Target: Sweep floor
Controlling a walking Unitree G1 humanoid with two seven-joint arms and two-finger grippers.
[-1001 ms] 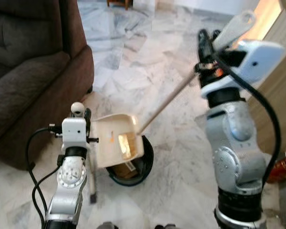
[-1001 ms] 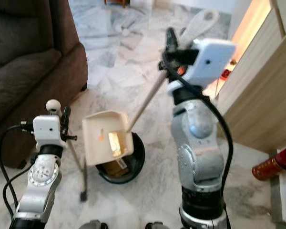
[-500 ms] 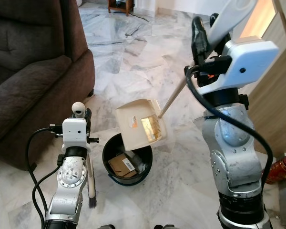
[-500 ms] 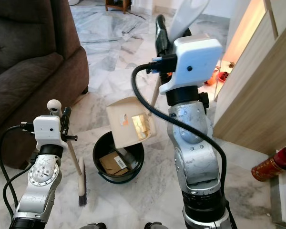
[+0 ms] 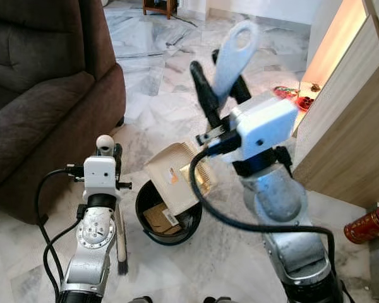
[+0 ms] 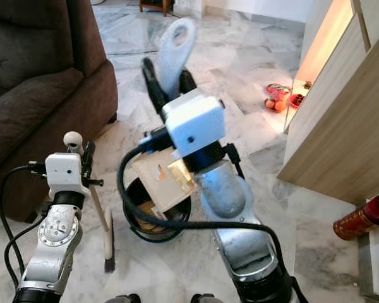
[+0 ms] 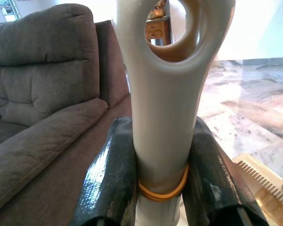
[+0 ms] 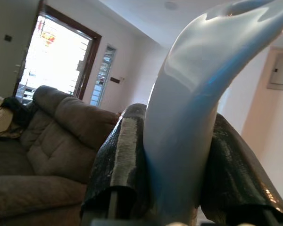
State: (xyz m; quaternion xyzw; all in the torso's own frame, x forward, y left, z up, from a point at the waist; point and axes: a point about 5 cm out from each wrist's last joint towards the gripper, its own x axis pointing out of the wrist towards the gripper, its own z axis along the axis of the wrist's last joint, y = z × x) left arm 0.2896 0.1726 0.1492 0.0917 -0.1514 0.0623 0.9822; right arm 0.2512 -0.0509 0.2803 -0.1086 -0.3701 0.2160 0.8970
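- Using the black bin [image 5: 169, 214] as my landmark: the brown sofa [image 5: 44, 95] sits well to its left.
- My left gripper [image 7: 153, 162] is just left of the bin, jaws pinching the broom handle [image 7: 162, 94]; the broom's bristles [image 5: 122, 264] rest on the marble floor [image 5: 164, 76] beside the bin.
- Cardboard scraps already lie inside the bin, but the gold packet is still in the dustpan.
- My right gripper [image 5: 221, 95] is raised above the bin, jaws clamped on the dustpan handle [image 5: 230, 53]; the cream dustpan [image 5: 177, 177] hangs tilted over the bin's rim.
- Far right of the bin, red items [image 5: 294, 96] and a red can [image 5: 366, 224] lie on the floor.
- What's left, I judge: tip the gold packet out of the dustpan into the bin.
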